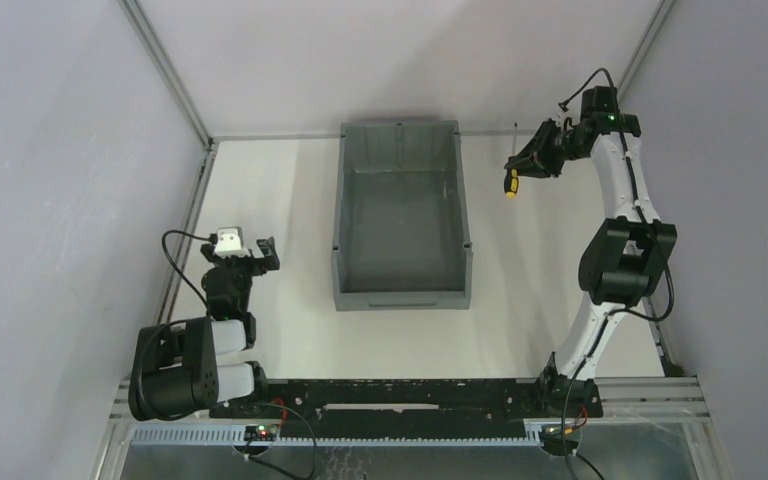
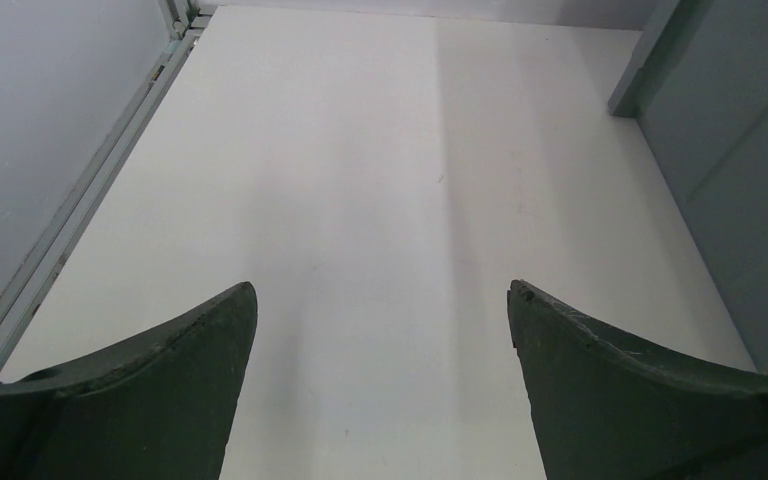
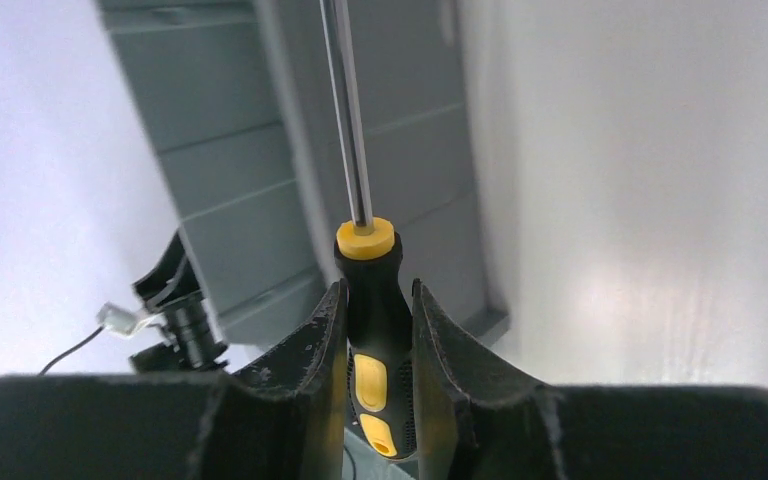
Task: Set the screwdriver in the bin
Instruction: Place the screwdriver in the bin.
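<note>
One grey bin [image 1: 401, 127] stands mid-table. Right gripper [image 3: 377, 292] is clamped on the screwdriver [image 3: 365, 240] handle, outside the bin, near its far right corner. Left gripper [image 2: 381, 295] stands wide open, holding nothing.

White table [image 1: 520, 260] with grey bin [image 1: 401, 297] toward its back.

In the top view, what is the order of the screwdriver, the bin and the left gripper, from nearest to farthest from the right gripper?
1. The screwdriver, held in the right gripper, far right.
2. The bin, to its left, in the centre.
3. The left gripper, near left, beyond the bin.
</note>
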Available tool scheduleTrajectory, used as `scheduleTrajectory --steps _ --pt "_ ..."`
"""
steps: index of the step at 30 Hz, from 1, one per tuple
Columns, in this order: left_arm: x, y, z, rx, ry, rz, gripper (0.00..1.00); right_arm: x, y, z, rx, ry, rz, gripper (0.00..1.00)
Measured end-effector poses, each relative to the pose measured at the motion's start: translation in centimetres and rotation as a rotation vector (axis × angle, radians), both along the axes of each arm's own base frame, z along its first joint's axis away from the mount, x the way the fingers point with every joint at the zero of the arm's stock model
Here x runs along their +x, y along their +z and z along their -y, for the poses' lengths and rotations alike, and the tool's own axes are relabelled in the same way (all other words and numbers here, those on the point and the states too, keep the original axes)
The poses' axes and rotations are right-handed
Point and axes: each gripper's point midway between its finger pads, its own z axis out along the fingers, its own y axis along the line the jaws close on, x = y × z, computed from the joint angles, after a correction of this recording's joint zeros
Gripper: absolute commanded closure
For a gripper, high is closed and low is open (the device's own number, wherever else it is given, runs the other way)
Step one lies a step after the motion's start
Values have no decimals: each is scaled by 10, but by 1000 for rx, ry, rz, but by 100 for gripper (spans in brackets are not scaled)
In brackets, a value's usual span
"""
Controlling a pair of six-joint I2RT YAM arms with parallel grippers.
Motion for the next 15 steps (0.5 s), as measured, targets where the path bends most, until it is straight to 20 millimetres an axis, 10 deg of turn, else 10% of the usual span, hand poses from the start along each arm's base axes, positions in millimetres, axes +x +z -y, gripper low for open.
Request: scheduleTrajectory --steps 15 --pt "0 0 0 0 0 0 0 -43 77 -100 129 64 46 100"
